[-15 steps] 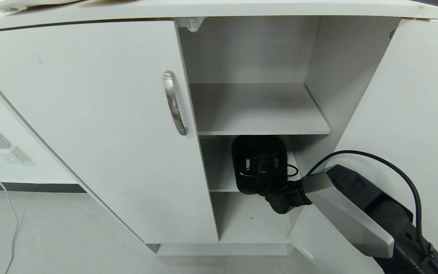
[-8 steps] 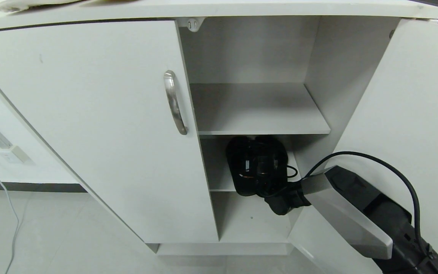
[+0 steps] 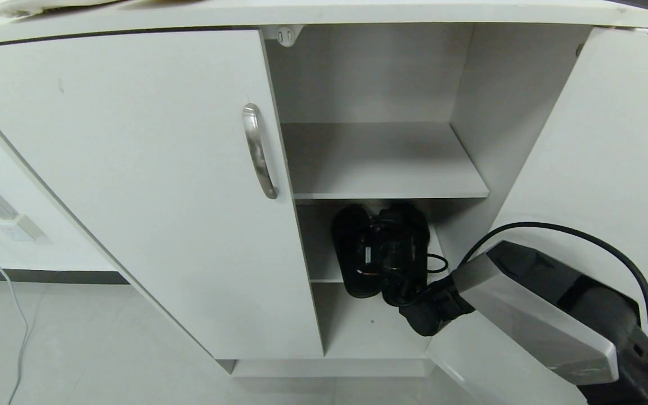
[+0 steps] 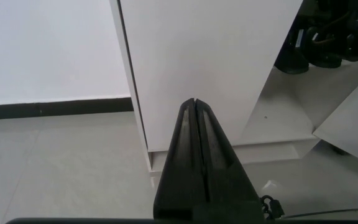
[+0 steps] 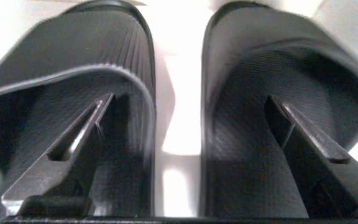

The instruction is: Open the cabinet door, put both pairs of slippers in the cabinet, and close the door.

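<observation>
Closest in, the left hand (image 4: 194,107) hangs low over the floor (image 4: 55,168) in front of the closed left door (image 3: 133,169), fingers pressed together and holding nothing. The right arm comes in from about 4 o'clock in the head view, squeezing between the open right door (image 3: 599,146) at 3 o'clock and the cabinet's centre divider (image 3: 301,242) at 9. The right hand (image 5: 188,134) is spread wide, one finger tucked under the strap of each black slipper, so it looks more like parting than pinching. The slippers (image 3: 358,247) sit side by side on the middle shelf (image 3: 324,279), toes in deep, heels seemingly poking a bit past the front lip. Progress-wise: door open, done; first pair basically in, maybe needs a nudge deeper so the door can shut. Left to do, going by the single pair on the shelves: the other pair, then closing up. Room-wise, pulling back means slipping both fingers out of the straps without dragging the slippers off the lip, and the door edge sits close beside the arm. Farther in, the upper shelf (image 3: 386,163) at 12 o'clock offers good room for pair two.
</observation>
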{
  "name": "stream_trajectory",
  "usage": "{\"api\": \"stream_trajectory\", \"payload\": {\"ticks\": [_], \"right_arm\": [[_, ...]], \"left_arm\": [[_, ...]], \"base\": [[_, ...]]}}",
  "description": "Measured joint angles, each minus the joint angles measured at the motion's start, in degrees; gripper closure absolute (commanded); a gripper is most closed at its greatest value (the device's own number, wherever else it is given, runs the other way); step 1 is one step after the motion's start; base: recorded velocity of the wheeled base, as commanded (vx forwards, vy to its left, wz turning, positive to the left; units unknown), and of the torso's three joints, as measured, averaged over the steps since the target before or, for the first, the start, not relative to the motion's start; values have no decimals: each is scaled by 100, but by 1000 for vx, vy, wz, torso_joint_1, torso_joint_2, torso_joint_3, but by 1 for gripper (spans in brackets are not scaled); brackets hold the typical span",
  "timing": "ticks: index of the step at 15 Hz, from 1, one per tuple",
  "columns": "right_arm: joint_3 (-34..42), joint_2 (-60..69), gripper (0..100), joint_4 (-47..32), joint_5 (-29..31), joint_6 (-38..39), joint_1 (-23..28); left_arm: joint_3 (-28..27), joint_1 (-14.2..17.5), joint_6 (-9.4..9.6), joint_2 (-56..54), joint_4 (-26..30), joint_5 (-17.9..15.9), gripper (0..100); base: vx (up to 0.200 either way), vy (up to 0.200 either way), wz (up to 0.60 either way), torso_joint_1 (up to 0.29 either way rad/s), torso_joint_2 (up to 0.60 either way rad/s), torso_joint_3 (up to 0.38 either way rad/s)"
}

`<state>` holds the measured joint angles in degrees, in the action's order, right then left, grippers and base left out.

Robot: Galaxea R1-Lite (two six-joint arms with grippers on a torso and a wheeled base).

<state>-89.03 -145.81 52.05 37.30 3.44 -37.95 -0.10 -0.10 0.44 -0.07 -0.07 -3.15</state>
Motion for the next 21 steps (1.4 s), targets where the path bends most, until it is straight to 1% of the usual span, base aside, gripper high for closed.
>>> {"api": "stream_trajectory", "payload": {"ticks": [3,6,10,12,13,14,16,19,21], "right_arm": [[783,419,0,340,38,0,-121],[1736,877,0,794,44,-2,-260],[3602,1698,0,1580,16,-35,-662],[4472,2221,0,1758,-22,-38,-984],[4774,2459,0,1820,-46,-44,-1130],[4962,2662,0,1851,-71,-54,-1224],[5102,2909,0,1853,-85,-55,-1285],[5146,3043,0,1851,-90,-55,-1386],[5154,3068,0,1848,-93,-55,-1480]], "left_arm": [[2,2,0,0,0,-2,100],[2,0,16,0,0,0,100],[2,2,11,0,0,-7,100],[2,2,10,0,0,-5,100],[0,0,2,0,0,-5,100],[0,0,2,0,0,-2,100],[0,0,-12,0,0,-2,100],[0,0,-87,0,0,-2,100],[0,2,-104,0,-4,-2,100]], "base": [[0,0,0,0,0,0],[0,0,0,0,0,0],[0,0,0,0,0,0],[0,0,0,0,0,0],[0,0,0,0,0,0],[0,0,0,0,0,0],[0,0,0,0,0,0],[-200,0,0,6,2,2],[-200,0,0,-2,2,5]]}}
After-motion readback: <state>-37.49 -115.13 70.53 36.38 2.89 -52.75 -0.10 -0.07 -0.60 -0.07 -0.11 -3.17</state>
